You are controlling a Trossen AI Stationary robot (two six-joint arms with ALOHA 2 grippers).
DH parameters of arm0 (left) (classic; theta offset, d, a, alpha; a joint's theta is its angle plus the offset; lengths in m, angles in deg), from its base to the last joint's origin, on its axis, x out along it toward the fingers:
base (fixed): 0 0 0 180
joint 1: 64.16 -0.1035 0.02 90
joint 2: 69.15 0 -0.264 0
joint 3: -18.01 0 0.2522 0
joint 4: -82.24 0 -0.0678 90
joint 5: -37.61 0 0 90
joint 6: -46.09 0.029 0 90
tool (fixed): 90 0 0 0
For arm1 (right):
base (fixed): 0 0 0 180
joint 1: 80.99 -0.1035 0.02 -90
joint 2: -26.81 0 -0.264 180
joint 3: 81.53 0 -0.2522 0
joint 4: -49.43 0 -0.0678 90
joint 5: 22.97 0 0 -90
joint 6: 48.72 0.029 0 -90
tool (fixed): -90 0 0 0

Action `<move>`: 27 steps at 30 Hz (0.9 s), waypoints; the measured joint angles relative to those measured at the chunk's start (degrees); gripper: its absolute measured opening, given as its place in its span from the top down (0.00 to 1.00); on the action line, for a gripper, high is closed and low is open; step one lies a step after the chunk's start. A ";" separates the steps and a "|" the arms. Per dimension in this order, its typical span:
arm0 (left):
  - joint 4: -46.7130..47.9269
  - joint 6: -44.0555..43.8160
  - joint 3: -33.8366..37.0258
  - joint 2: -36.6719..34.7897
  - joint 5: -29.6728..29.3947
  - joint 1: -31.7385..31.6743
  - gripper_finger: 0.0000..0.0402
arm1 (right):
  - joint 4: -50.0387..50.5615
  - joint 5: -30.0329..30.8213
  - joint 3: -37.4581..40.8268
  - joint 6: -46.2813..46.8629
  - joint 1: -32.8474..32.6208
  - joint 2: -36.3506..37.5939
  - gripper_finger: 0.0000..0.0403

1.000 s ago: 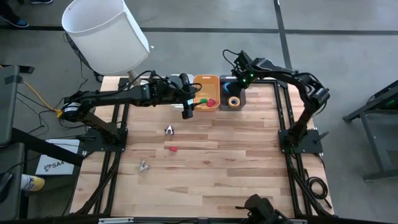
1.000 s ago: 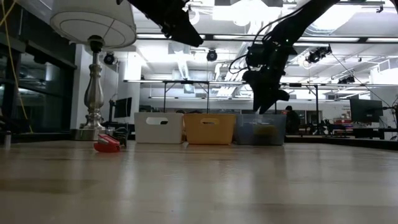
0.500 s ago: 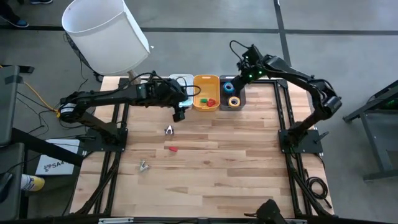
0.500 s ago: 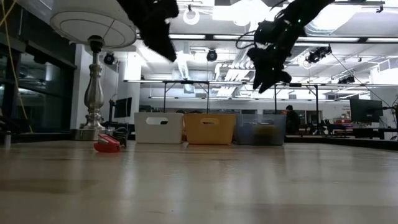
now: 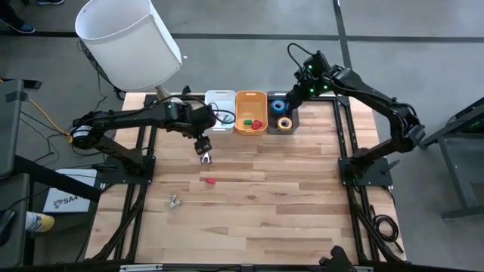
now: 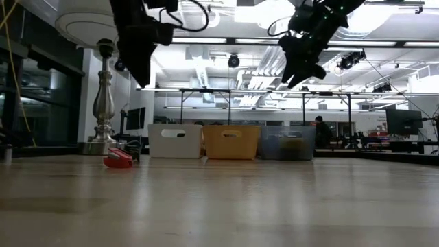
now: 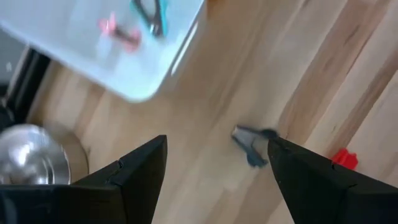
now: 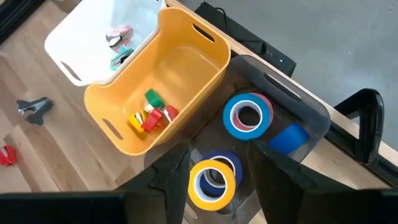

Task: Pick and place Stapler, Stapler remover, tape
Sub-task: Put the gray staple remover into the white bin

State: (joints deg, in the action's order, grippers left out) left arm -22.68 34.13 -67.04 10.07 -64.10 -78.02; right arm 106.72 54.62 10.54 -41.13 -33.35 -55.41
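I had the left end effector [image 5: 202, 146] released and empty, hanging above the small grey metal staple remover [image 5: 205, 158] on the wooden desk [image 5: 287, 196], just in front of the white plastic bin [image 5: 220, 121] at the far edge. My right end effector [image 5: 296, 92] hovered released over the dark grey bin [image 8: 309, 111], where blue, yellow and purple ring-shaped tape rolls [image 8: 213, 178] lay beside the orange bin [image 8: 163, 87].

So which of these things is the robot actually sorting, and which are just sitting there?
Part of the job:
- tape rolls in the grey bin
- staple remover on the table
- small red stapler
- white bin and yellow bin

Just there:
- white lamp
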 joint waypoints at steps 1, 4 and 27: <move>1.13 -1.24 0.00 0.00 -0.02 0.00 0.32 | 0.14 0.00 0.00 0.06 0.00 0.07 0.62; 4.87 -4.50 0.00 0.00 0.04 0.04 0.32 | 0.65 0.01 0.02 0.07 -0.02 0.07 0.62; 9.58 -13.59 8.21 0.00 5.08 9.93 0.32 | 2.84 0.02 0.02 -2.73 -0.02 0.12 0.59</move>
State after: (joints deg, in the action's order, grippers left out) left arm -13.10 20.54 -58.83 10.07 -59.02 -68.09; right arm 109.56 54.64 10.56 -43.86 -33.37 -55.30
